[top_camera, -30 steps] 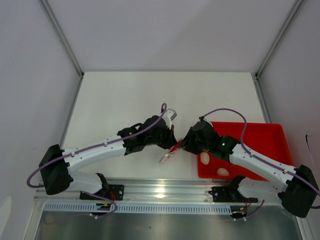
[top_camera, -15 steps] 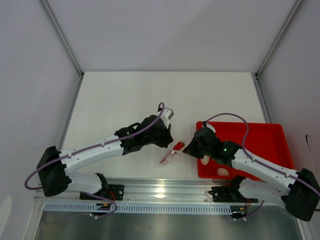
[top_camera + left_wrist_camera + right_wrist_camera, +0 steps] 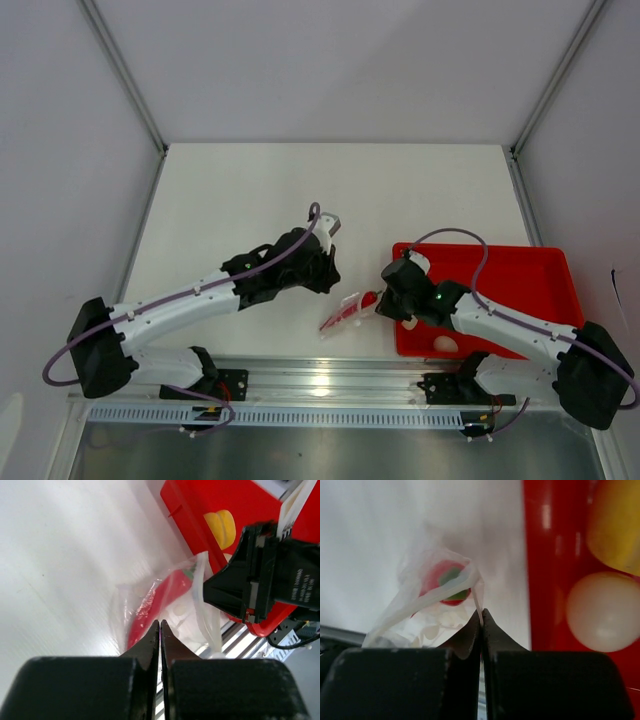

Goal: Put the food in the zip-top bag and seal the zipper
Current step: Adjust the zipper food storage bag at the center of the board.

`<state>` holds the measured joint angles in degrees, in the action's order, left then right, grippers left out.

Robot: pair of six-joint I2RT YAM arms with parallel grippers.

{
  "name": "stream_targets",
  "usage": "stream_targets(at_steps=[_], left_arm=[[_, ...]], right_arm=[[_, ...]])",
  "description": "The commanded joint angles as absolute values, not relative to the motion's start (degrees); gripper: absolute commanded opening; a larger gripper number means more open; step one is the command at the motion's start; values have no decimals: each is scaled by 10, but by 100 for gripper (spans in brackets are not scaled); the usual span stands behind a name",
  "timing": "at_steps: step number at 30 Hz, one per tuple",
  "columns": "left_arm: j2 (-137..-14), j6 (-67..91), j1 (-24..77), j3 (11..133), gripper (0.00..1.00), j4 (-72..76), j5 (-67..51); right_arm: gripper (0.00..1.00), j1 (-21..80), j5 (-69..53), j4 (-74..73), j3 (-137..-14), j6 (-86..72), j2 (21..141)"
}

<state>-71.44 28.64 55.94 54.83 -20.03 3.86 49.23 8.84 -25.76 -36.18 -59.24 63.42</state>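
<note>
The left arm has drawn back toward 10 o'clock since a moment ago, and the right one has closed on the bag and tugged it a little toward the tray.

From overhead, the bag lies flat on the desk between the two arms, near the front edge. Its long axis runs from 8 o'clock to 2 o'clock. A red piece with a green cap is already inside. I cannot pick out the zipper strip for certain.

At the bag's 2 o'clock end, the right gripper is fully closed, with a thin fold of the plastic at the mouth pinched between its tips. At the bag's 11 o'clock, near but seemingly apart, the left gripper is also fully closed. It appears to hold nothing, and the bag lies just past its tips.

The rest of the food sits at the bag's 3 o'clock, in the tray. A whitish egg and a yellow ball lie just beside the right arm and well apart from the left.

As I read it, the mouth faces the tray and only one lip is held. The left gripper is free but is farther from the other lip than the right one, so it would reach toward 5 o'clock to spread the mouth.
</note>
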Motion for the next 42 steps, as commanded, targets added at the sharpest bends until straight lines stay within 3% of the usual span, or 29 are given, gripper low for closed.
stream_targets(at_steps=[1, 13, 20, 26, 35, 42], left_arm=[[-705, 303, 548, 545, 1, -178, 26], [-723, 302, 555, 546, 1, -146, -46], [-706, 292, 578, 550, 33, -153, -36], [-716, 287, 613, 560, 45, -150, -21], [-749, 276, 658, 581, 46, -182, 75], [-771, 276, 659, 576, 45, -162, 64]], right_arm=[[0, 490, 122, -301, -354, -564, 649], [2, 497, 118, -296, -383, -554, 619], [1, 497, 114, -294, -395, -560, 585], [1, 497, 109, -294, -408, -565, 587], [1, 497, 93, -277, -404, -575, 595], [0, 497, 89, -272, -400, -578, 590]])
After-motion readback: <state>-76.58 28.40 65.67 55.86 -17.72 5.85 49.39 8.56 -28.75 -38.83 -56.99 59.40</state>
